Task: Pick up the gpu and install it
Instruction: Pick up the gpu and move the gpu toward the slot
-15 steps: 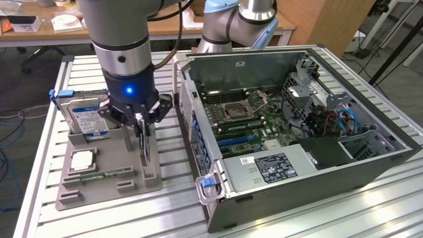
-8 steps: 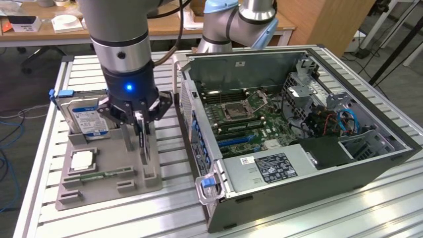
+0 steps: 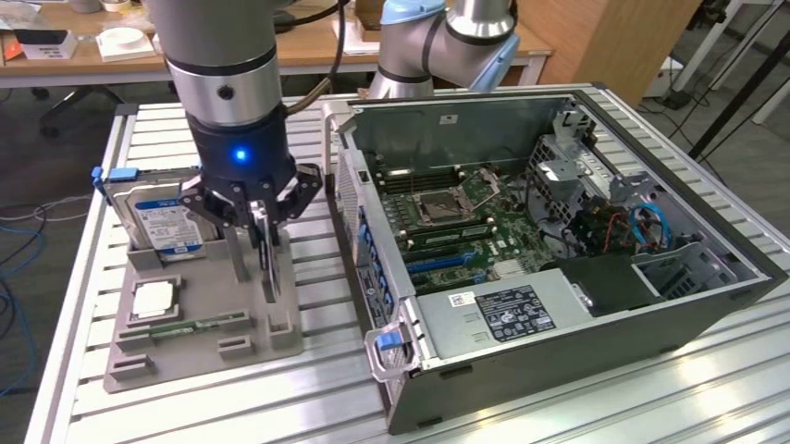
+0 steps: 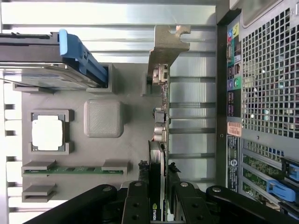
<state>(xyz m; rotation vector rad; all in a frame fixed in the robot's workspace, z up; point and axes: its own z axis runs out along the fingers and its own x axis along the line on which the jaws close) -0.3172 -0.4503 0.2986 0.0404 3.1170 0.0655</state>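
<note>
Where the gripper (image 3: 262, 220) stands: above the grey holder (image 3: 185, 344), fingers pointing down, clamped on the gpu (image 3: 268, 270).
Grip: in the wrist view the fingers (image 4: 180, 196) press against both faces of the card near one end.
Gpu: upright on its long edge, lower edge down at the holder's slot; I cannot tell whether it has left the slot.
Bracket (image 4: 169, 44): silver, at the card's end away from the fingers.
Hard-drive side: the hard drive (image 3: 161, 217) stands upright in the same holder, near the card, with a gap between them.
Case side: the open computer case (image 3: 556, 370) has its rear wall just beside the holder's edge, with a narrow strip of slatted table (image 3: 309, 398) between.
Case opening: faces upward, with the motherboard (image 3: 457, 222) exposed.
Low parts: a processor chip (image 3: 152, 298) lies flat and a memory stick (image 3: 198, 326) stands on its long edge in the holder.
</note>
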